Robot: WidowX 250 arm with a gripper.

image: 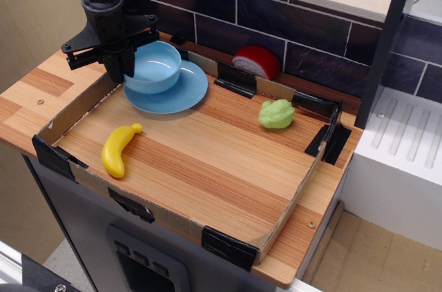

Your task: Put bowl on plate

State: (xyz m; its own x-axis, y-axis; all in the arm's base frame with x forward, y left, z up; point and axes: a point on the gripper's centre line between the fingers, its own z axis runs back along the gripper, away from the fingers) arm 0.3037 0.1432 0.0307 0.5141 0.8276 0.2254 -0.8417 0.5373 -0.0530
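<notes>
no writing or brand marks to read on anything here. my gripper [121, 64] hangs straight down from above at the back left of the counter, arm upright, black fingers at the left rim of the bowl [153, 67]; i can't tell whether they are pinching that rim or standing apart from it. the bowl sits mouth up, upright, on the left part of the plate [173, 95], and being round it has no long axis to speak of. the plate lies flat on the wooden counter [221, 161] inside the low cardboard border [76, 105]. the banana [119, 148] lies near the front left, its stem toward the plate. a green lump [276, 113] sits well apart to the right, a red thing [257, 61] against the dark tiled wall [290, 26].
</notes>
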